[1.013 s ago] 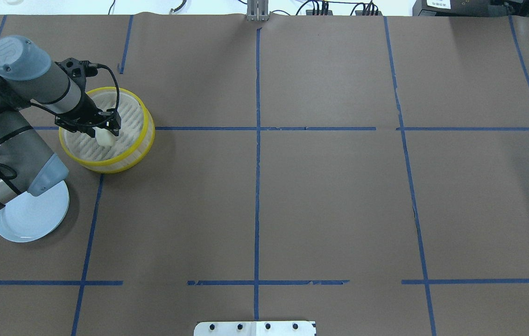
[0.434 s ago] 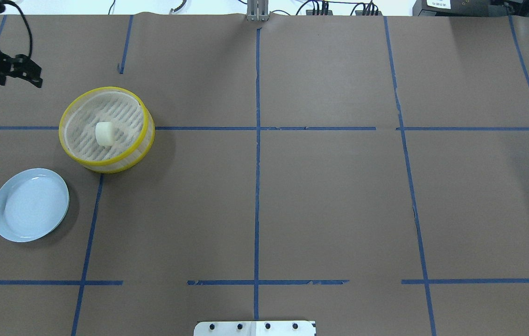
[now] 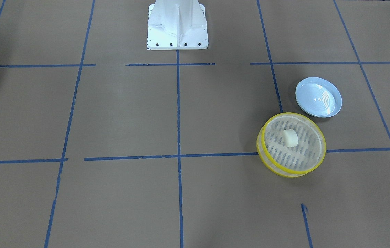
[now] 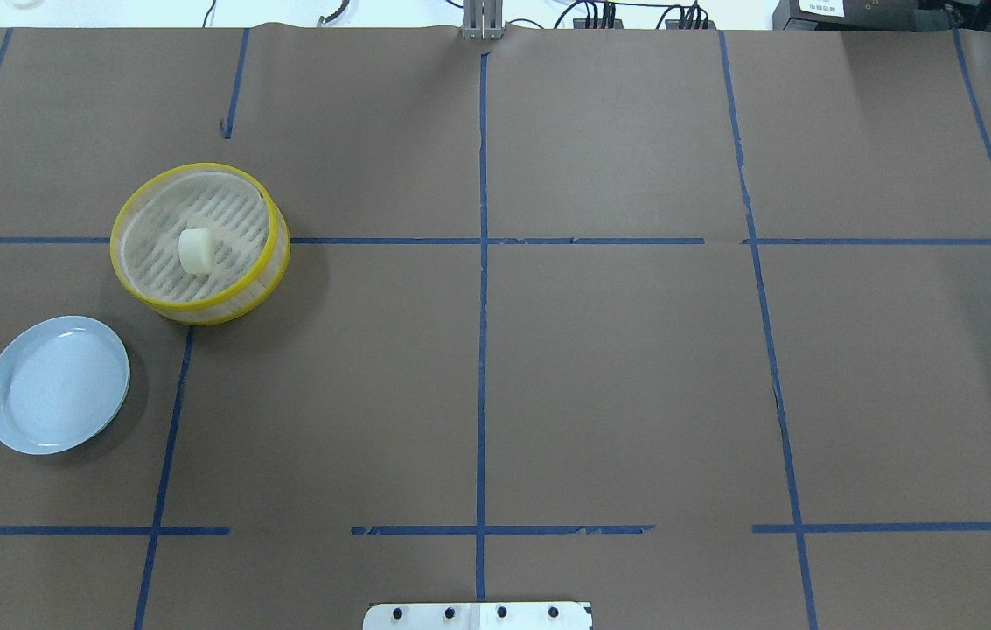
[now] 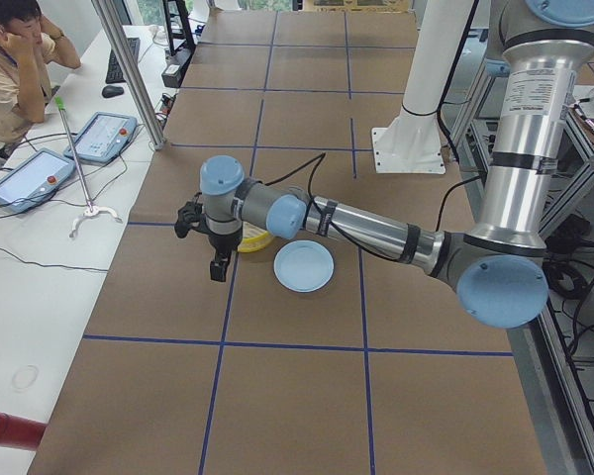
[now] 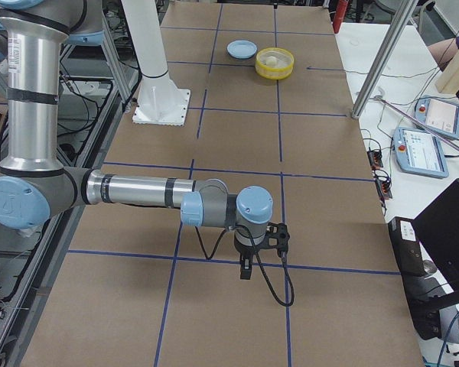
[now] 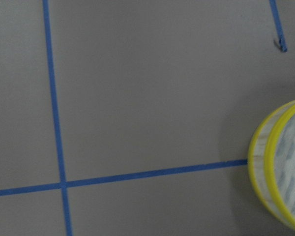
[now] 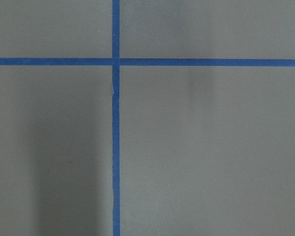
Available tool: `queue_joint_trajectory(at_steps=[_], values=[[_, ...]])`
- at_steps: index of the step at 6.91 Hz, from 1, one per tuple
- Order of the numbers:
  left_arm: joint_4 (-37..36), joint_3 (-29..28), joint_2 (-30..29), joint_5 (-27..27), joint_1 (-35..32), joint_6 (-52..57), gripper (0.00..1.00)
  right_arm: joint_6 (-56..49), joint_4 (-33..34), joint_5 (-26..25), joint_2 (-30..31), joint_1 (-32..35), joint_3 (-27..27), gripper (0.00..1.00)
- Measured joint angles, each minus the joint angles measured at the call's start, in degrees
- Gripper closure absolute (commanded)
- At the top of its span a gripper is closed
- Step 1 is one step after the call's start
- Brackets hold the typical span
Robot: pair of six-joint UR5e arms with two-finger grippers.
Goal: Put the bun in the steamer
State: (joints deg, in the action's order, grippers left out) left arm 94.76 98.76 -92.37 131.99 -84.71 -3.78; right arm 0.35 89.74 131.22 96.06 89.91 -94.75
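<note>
Bun (image 4: pixel 196 250) resting near the centre of the slatted floor inside the steamer (image 4: pixel 228 302). A pale blue plate (image 4: pixel 58 385) sits near the steamer on the brown, tape-lined surface (image 4: pixel 617 376). The left gripper (image 5: pixel 219 267) hangs above the surface near the steamer; the right gripper (image 6: pixel 245 269) is well apart from both. Whether the fingers of either are apart or together cannot be told.

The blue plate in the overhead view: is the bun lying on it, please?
No, the bun sits inside the steamer, on its slatted floor, apart from the plate.
</note>
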Motion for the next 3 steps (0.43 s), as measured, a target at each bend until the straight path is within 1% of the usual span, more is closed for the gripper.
queue_joint_trajectory(at_steps=[1, 2, 3], values=[[-0.09, -0.32, 3.38, 0.21, -3.95, 7.26, 0.00, 0.00, 0.00, 0.00, 0.00, 0.00, 0.00, 0.00], [-0.28, -0.60, 5.77, 0.24, -6.34, 11.78, 0.00, 0.00, 0.00, 0.00, 0.00, 0.00, 0.00, 0.00], [-0.92, -0.87, 7.09, 0.31, -7.55, 13.66, 0.00, 0.00, 0.00, 0.00, 0.00, 0.00, 0.00, 0.00]])
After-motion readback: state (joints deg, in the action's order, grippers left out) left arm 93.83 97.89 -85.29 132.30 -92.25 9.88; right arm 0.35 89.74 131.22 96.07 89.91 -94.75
